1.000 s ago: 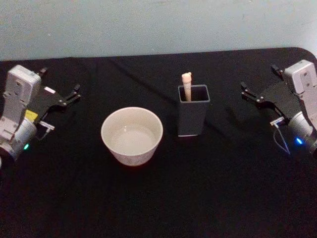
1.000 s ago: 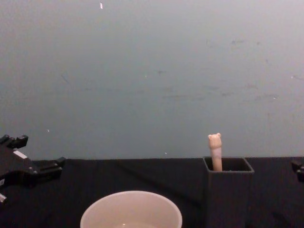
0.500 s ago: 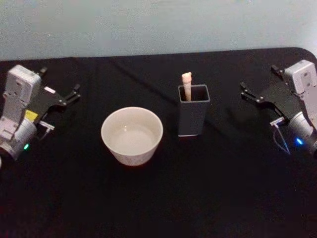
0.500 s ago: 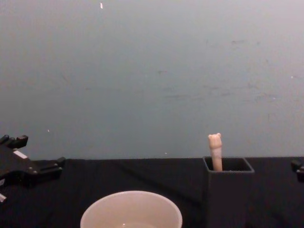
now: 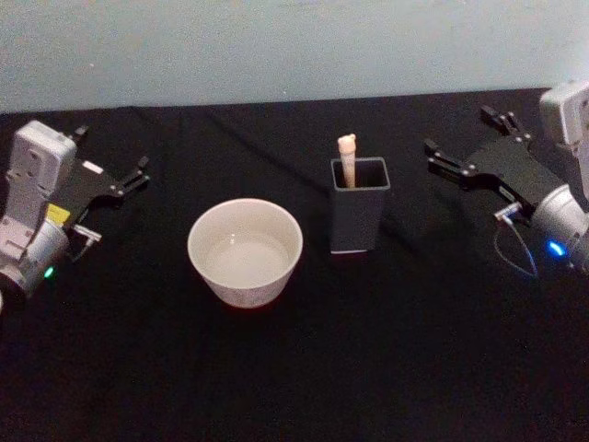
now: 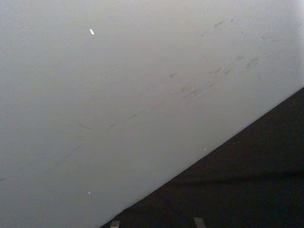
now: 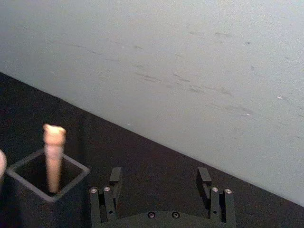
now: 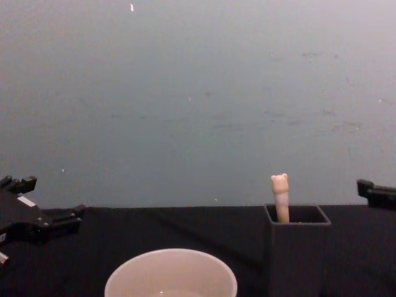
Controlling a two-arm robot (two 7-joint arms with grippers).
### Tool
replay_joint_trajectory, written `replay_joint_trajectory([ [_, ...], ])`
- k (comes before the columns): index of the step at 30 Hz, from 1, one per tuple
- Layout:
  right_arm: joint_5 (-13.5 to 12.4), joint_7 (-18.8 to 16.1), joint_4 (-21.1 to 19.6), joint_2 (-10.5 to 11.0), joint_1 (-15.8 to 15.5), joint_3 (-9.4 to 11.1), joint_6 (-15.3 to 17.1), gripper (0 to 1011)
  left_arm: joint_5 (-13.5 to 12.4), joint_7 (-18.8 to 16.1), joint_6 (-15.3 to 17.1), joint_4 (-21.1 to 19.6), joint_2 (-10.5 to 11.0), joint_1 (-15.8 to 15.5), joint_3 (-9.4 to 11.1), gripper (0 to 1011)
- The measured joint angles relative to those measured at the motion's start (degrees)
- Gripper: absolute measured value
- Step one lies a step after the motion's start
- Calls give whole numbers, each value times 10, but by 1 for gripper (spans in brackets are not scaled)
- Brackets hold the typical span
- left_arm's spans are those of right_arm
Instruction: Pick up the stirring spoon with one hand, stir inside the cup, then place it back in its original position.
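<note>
Right gripper (image 5: 463, 140): head view, off to the right of the box holder (image 5: 357, 219), well apart from it, jaws spread wide, nothing in them
Left gripper (image 5: 110, 157): same view, way out left of the holder, past the cup (image 5: 245, 204), jaws also parted and empty
Stirring spoon (image 5: 347, 158): standing in the holder, bear knob poking above its mouth
Cup: just left of the holder, not touching, on the black tablecloth (image 5: 294, 387)
Left wrist view: grey wall (image 6: 118, 71) and black cloth
Right wrist view: its own fingers (image 7: 115, 179) parted, clear of the holder; spoon handle upright inside
Chest view: knob sticks up over the holder's rim, right gripper tip shows right of the holder, left gripper far left of it
</note>
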State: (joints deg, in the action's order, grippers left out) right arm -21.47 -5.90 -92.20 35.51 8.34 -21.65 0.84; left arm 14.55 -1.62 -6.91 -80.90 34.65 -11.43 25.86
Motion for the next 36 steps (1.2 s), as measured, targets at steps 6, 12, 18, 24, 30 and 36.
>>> replay_joint_trajectory([
  [6,-17,-18,-39,-6,2,3,58,1000,0,0,0,0,0,0,0,1001],
  [12,-24,-34,-69,-17,6,-3,102,1002,0,0,0,0,0,0,0,1001],
  [18,-26,-48,-87,-26,10,-10,134,1002,0,0,0,0,0,0,0,1001],
  [24,-15,-55,-87,-43,23,-25,170,1002,0,0,0,0,0,0,0,1001],
  [30,1,-49,-71,-67,41,-36,200,1002,0,0,0,0,0,0,0,1001],
  [36,16,-43,-54,-90,59,-43,219,1002,0,0,0,0,0,0,0,1001],
])
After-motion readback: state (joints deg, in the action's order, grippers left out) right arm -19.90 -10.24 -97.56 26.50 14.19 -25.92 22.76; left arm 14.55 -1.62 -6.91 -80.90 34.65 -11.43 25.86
